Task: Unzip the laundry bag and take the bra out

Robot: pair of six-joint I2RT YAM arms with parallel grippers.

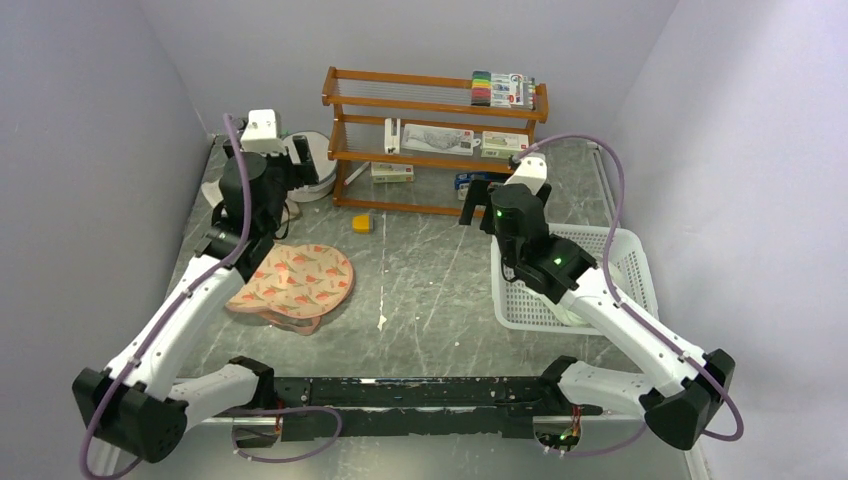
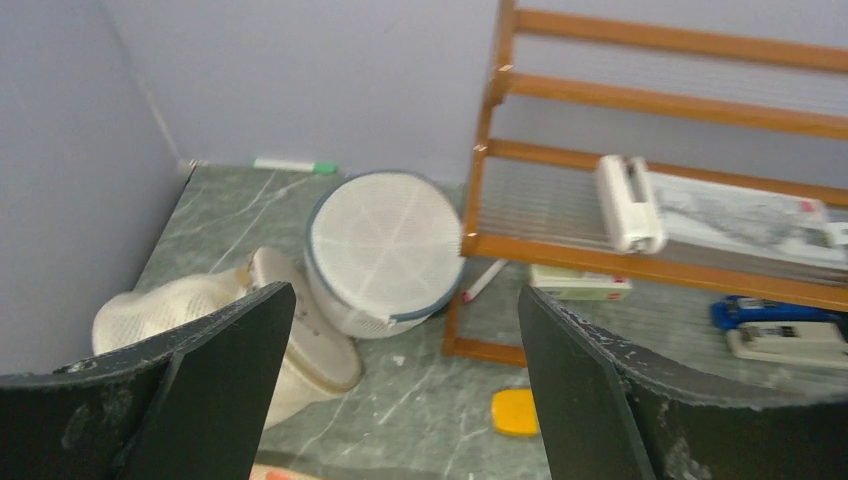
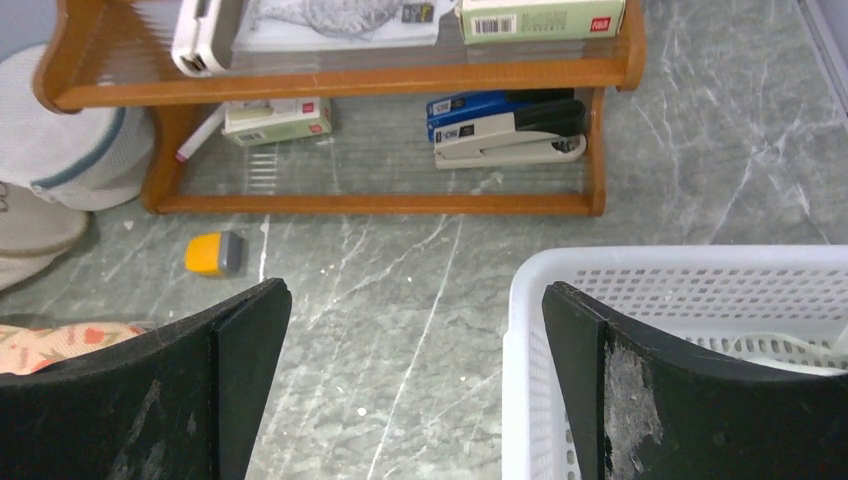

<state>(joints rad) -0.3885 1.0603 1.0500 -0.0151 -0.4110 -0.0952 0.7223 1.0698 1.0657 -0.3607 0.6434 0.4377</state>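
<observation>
The laundry bag [image 2: 165,305] is a round white mesh drum with blue trim. It lies at the back left of the table, just beyond my left gripper's fingertips. In the top view part of it [image 1: 213,192] shows beside the arm. My left gripper [image 2: 405,290] [image 1: 272,158] hangs open above the table in front of it, holding nothing. My right gripper [image 3: 416,290] [image 1: 492,195] is open and holds nothing, over the table by the basket's left rim. The bra is out of view.
The round white mesh drum with blue trim [image 2: 380,250] leans against the wooden shelf [image 1: 435,140]. A peach carrot-print case [image 1: 300,280] lies front left. A yellow block [image 1: 362,222] sits before the shelf. A white basket [image 1: 620,270] stands at the right. Walls close in on both sides.
</observation>
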